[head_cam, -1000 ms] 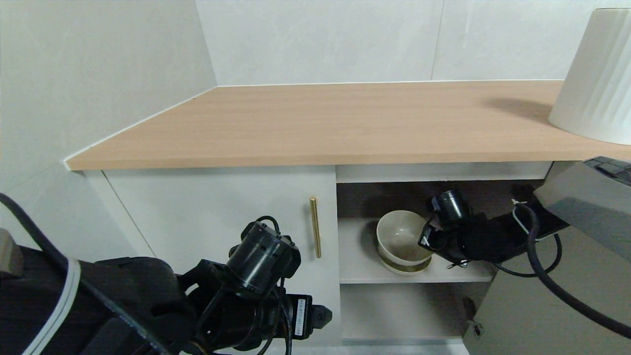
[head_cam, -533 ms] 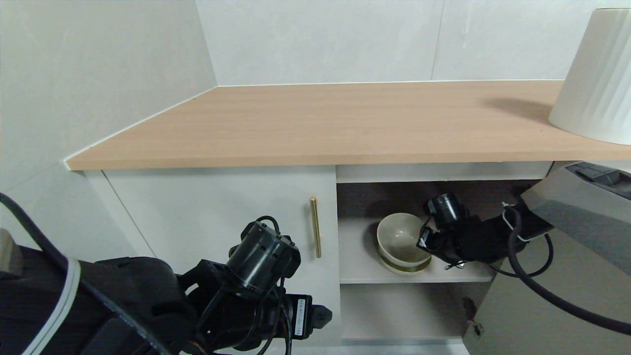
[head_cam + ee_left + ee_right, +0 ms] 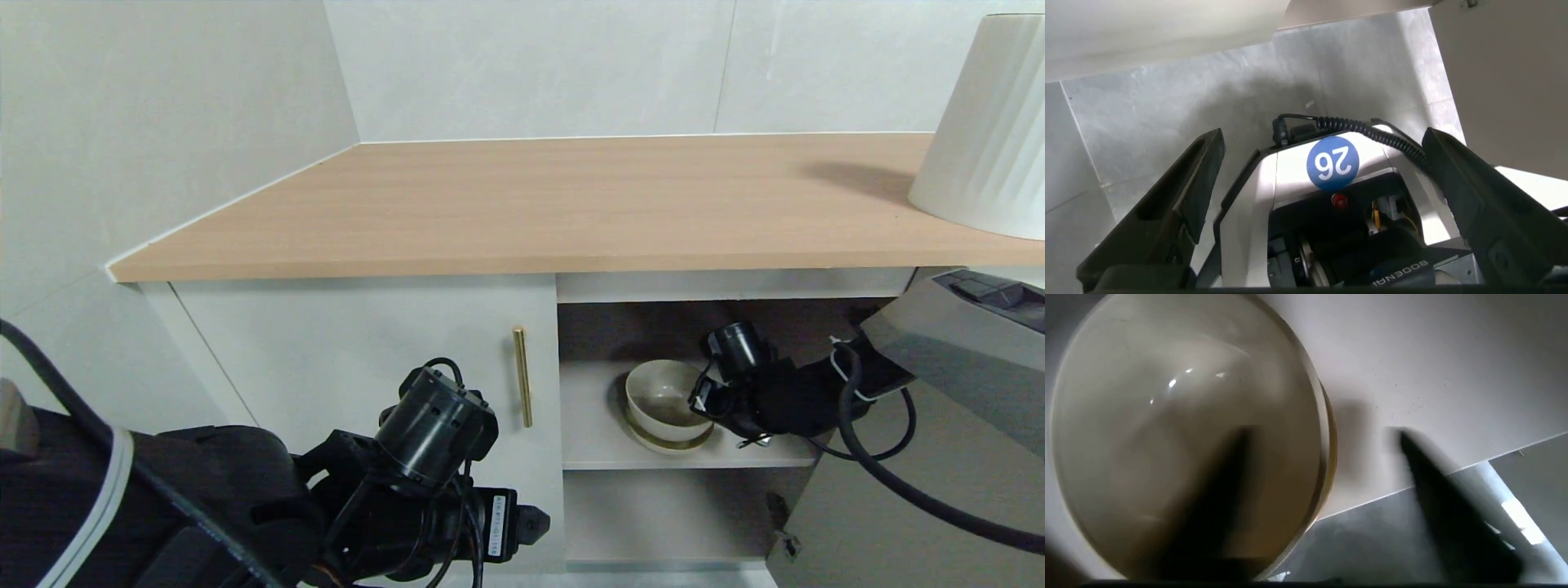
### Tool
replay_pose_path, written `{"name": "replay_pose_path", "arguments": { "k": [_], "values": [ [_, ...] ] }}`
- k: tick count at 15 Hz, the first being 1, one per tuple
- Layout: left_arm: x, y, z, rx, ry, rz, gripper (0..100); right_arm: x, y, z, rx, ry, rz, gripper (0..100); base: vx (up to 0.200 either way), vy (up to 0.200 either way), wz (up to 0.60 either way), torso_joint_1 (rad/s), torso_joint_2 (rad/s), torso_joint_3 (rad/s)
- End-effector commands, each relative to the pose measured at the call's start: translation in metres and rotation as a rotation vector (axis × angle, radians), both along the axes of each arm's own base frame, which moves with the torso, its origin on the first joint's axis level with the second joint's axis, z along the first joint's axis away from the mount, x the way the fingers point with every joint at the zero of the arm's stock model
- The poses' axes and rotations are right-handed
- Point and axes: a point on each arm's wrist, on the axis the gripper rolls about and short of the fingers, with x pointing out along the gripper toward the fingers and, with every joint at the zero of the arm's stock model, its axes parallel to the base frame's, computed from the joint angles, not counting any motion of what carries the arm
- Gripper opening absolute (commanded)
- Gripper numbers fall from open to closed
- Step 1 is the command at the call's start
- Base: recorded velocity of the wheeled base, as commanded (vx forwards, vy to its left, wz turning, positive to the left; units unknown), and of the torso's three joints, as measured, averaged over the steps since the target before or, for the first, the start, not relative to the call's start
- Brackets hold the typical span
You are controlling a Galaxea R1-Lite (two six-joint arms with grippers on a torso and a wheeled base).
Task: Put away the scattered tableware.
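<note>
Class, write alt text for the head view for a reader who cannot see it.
The right claw sits at the rim of a beige bowl on the upper shelf of an open cupboard under a wooden counter.

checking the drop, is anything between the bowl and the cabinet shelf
Only a gold-edged ring, perhaps a plate, shows right under the bowl on the shelf. The right gripper is beside the bowl; nothing else intervenes.

You've got a glossy, smooth beige ceramic-looking bowl (image 3: 663,400), a matt brown wood-grain countertop (image 3: 571,204), and a shiny slim gold metal door handle (image 3: 522,376).
</note>
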Motion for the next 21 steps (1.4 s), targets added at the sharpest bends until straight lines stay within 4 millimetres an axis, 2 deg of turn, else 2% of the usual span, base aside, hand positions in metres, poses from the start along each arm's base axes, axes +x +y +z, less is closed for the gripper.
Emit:
{"name": "replay_pose_path", "arguments": {
  "k": [1, 3, 5, 6, 9, 11, 14, 15, 16, 17, 19, 21],
  "values": [
    [0.0, 0.0, 0.0, 0.001, 0.001, 0.0, 100, -0.001, 0.001, 0.002, 0.001, -0.002, 0.003, 100, 0.0, 0.0, 0.0, 0.0, 0.0, 0.0],
    [0.0, 0.0, 0.0, 0.0, 0.0, 0.002, 100, -0.004, 0.0, 0.005, -0.001, -0.003, 0.004, 100, 0.0, 0.0, 0.0, 0.0, 0.0, 0.0],
    [-0.001, 0.001, -0.001, 0.009, 0.01, 0.002, 100, -0.019, -0.002, 0.017, -0.008, -0.002, 0.022, 100, 0.0, 0.0, 0.0, 0.0, 0.0, 0.0],
    [-0.002, 0.004, 0.003, 0.006, 0.008, 0.008, 100, -0.033, -0.001, 0.031, -0.014, -0.013, 0.064, 100, 0.0, 0.0, 0.0, 0.0, 0.0, 0.0],
    [-0.009, 0.02, 0.023, -0.015, -0.012, 0.036, 100, -0.07, -0.003, 0.053, -0.105, -0.009, 0.238, 100, 0.0, 0.0, 0.0, 0.0, 0.0, 0.0],
    [-0.024, 0.043, 0.047, -0.057, -0.047, 0.076, 100, -0.111, -0.005, 0.078, -0.121, -0.034, 0.386, 100, 0.0, 0.0, 0.0, 0.0, 0.0, 0.0],
    [-0.053, 0.068, 0.064, -0.07, -0.078, 0.068, 100, -0.163, -0.007, 0.114, -0.131, -0.063, 0.528, 100, 0.0, 0.0, 0.0, 0.0, 0.0, 0.0],
    [-0.059, 0.076, 0.069, -0.075, -0.084, 0.077, 100, -0.175, -0.013, 0.127, -0.131, -0.062, 0.533, 100, 0.0, 0.0, 0.0, 0.0, 0.0, 0.0],
    [-0.061, 0.078, 0.069, -0.075, -0.084, 0.08, 100, -0.178, -0.015, 0.13, -0.129, -0.061, 0.535, 100, 0.0, 0.0, 0.0, 0.0, 0.0, 0.0],
    [-0.065, 0.087, 0.071, -0.066, -0.075, 0.107, 100, -0.194, -0.024, 0.143, -0.118, -0.062, 0.539, 100, 0.0, 0.0, 0.0, 0.0, 0.0, 0.0],
    [-0.066, 0.098, 0.074, -0.067, -0.084, 0.153, 100, -0.212, -0.032, 0.151, -0.122, -0.023, 0.556, 100, 0.0, 0.0, 0.0, 0.0, 0.0, 0.0],
    [-0.068, 0.1, 0.078, -0.079, -0.101, 0.159, 100, -0.22, -0.037, 0.154, -0.121, 0.009, 0.56, 100, 0.0, 0.0, 0.0, 0.0, 0.0, 0.0]
  ]
}}
